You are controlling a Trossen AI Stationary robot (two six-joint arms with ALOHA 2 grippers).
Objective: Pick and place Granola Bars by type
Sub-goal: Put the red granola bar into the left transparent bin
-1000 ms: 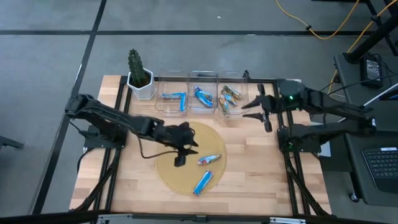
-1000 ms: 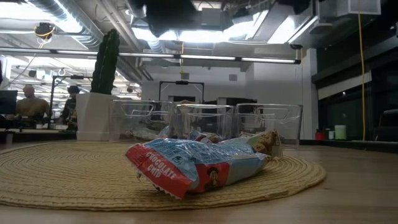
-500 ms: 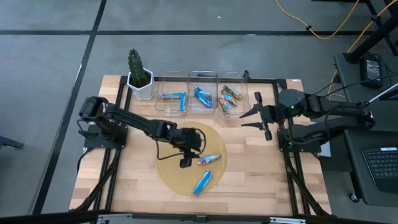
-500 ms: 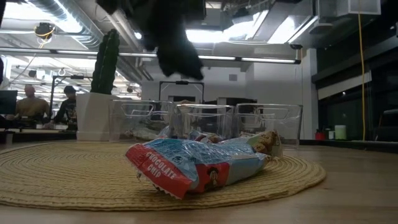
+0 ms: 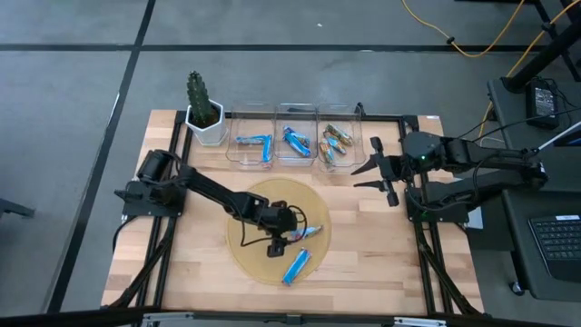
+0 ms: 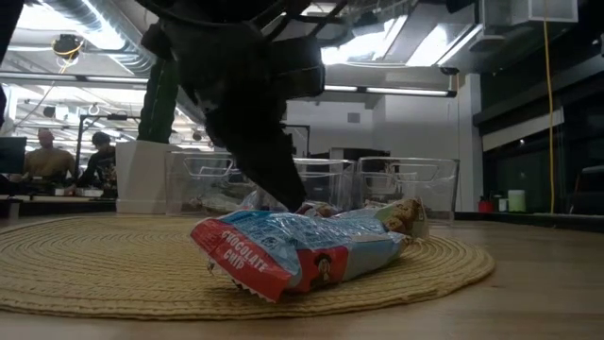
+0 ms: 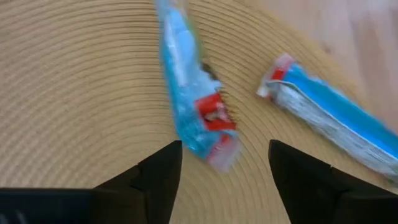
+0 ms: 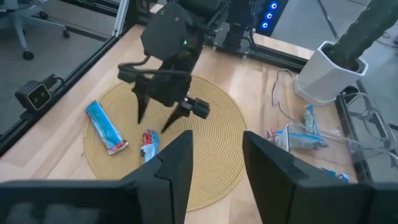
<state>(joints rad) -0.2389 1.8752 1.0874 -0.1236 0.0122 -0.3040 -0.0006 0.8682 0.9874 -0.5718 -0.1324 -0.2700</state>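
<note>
Round woven mat (image 5: 263,204) on table (image 5: 363,245); two granola bars on it.
Left gripper (image 7: 221,163), fingers apart, straddles blue-and-silver bar (image 7: 189,118); blue bar (image 7: 329,127) beside. High view shows right gripper (image 5: 374,169), spread, near bins (image 5: 293,145).

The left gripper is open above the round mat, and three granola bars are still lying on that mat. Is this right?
Not quite: only two granola bars lie on the round mat, not three. The high view shows one beside the open left gripper and another nearer the mat's edge. The rest is right.
</note>
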